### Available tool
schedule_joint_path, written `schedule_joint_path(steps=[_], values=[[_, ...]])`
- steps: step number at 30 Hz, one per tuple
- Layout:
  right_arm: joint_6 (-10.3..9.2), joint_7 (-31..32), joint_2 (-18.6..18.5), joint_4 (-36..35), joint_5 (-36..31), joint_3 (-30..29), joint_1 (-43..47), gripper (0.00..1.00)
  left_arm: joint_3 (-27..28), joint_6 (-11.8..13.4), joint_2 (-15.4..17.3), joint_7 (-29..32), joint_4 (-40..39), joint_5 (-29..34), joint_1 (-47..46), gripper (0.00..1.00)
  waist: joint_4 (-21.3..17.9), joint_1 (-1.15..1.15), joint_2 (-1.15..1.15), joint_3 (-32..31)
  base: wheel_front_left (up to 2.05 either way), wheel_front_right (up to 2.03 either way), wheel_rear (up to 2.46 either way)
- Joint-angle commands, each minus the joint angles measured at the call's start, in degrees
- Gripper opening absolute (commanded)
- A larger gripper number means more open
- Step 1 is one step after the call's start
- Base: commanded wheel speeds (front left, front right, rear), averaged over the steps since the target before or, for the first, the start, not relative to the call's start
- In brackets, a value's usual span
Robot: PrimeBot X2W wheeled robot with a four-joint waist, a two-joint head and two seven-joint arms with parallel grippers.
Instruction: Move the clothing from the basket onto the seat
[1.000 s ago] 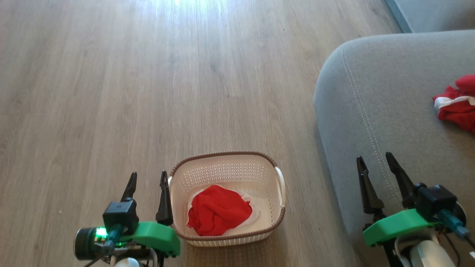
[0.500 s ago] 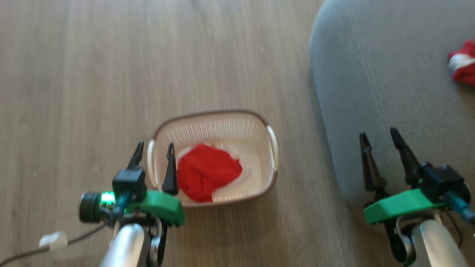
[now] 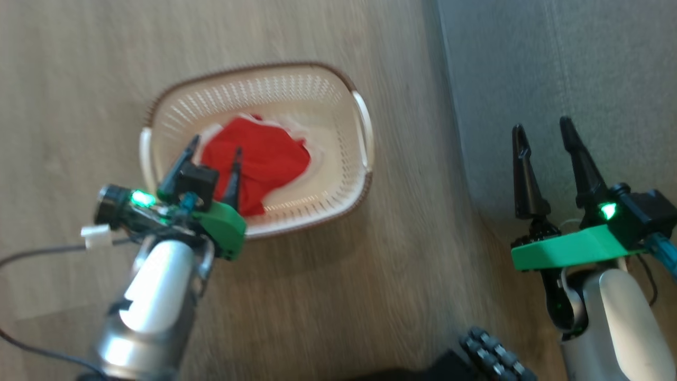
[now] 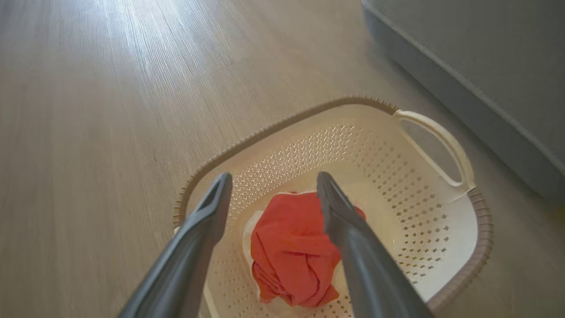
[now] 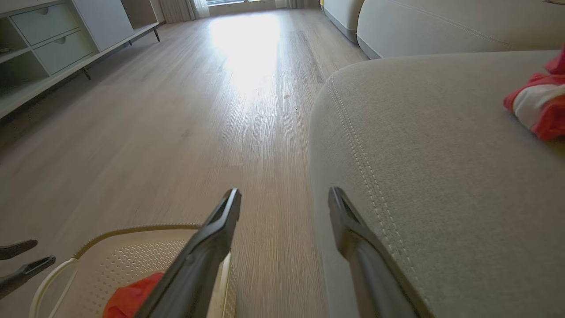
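the left gripper, which a second ago sat just outside the near rim of the basket, has now come in over the basket's inside. the head camera has also tipped downward, so the whole scene sits differently in that view. this means the reach for the next piece is under way, but no grasp is made yet.

its two dark fingers stand wide apart and hold nothing. in the left wrist view a crumpled red garment lies between and just beyond the fingertips, on the basket bottom. whether a finger already touches the cloth cannot be told; it looks just above it.

outward from there, the basket stands on the wood floor, with the grey seat to the basket's right.

the right gripper hangs over the seat's edge, fingers apart and empty. ahead of it and to its right, a second red garment with a white band already lies on the seat, so about half the job looks done.
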Motion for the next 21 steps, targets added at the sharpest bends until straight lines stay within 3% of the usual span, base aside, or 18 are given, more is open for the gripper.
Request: schedule_joint_path(steps=[1,10,21], values=[[-0.01,-0.38,0.36,-2.27,0.43,1.12,-0.11,1.0,0.9,-0.16,1.92,-0.55,0.57,0.89,-1.46,1.0,-3.77,-0.02,0.0,5.36,0.0,0.0,0.0],[-0.01,-0.38,0.88,-3.94,2.61,3.74,-1.54,1.0,-3.15,-2.4,5.91,-0.55,21.09,5.2,-14.38,1.0,-7.79,-0.02,0.0,12.7,0.0,0.0,0.0],[-0.01,-0.38,0.91,-5.53,11.59,8.12,-3.34,1.0,-10.01,-3.42,9.59,2.05,34.42,11.83,-27.1,1.0,-12.72,-0.02,0.0,18.81,0.0,0.0,0.0]])
